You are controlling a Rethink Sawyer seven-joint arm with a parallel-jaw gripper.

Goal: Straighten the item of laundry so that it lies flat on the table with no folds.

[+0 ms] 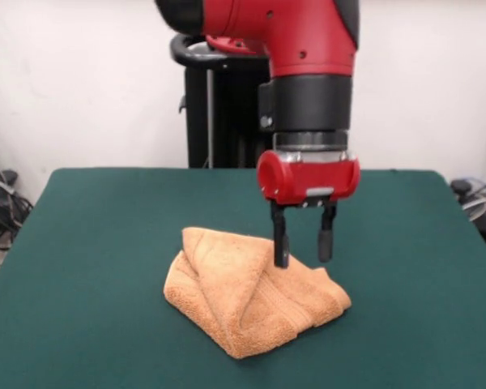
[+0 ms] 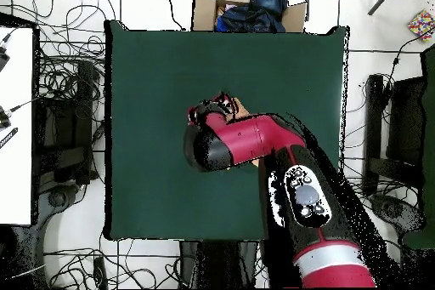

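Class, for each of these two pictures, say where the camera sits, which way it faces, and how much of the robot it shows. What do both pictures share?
Front view: across the table, facing the robot; it shows the towel, the open gripper and the lower arm.
Overhead view: above the table, looking straight down; the red arm covers nearly all of the towel.
Shared: table, towel, arm.

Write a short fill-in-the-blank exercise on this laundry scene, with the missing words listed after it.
1. The orange towel lies ___ on the table rather than flat.
2. The table is covered in dark ___ cloth.
3. The tool hangs over the towel with its two fingers ___.
4. The arm's housing above the tool is ___ in colour.

Missing words: crumpled; green; open; red
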